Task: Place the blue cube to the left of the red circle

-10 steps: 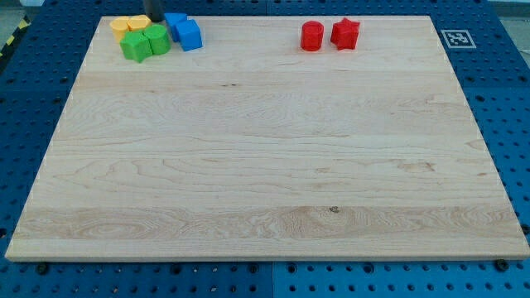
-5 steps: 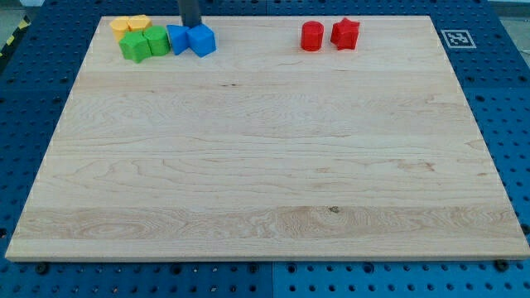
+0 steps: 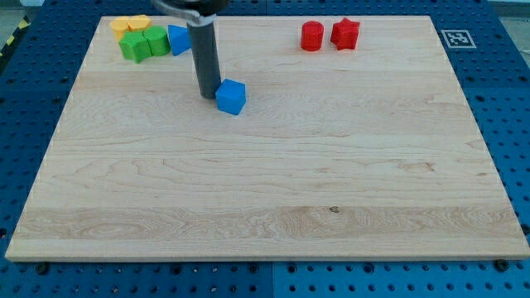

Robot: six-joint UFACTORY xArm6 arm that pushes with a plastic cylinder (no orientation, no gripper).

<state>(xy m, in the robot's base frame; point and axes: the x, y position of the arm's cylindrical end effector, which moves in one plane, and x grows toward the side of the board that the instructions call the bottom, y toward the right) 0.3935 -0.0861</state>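
Note:
The blue cube (image 3: 232,97) lies on the wooden board (image 3: 265,190), in the upper left-centre. My tip (image 3: 208,94) stands right at the cube's left side, touching or nearly touching it. The red circle, a red cylinder (image 3: 311,36), sits near the view's top, right of centre, well up and to the right of the cube. The rod rises from the tip toward the view's top edge.
A red star (image 3: 345,33) sits just right of the red cylinder. At the top left is a cluster: two yellow blocks (image 3: 129,23), two green blocks (image 3: 144,43) and another blue block (image 3: 178,40). A marker tag (image 3: 455,38) is off the board's top right corner.
The blue cube has moved from the top-left cluster down and to the right onto the open board. My tip has come down with it, staying at its left.

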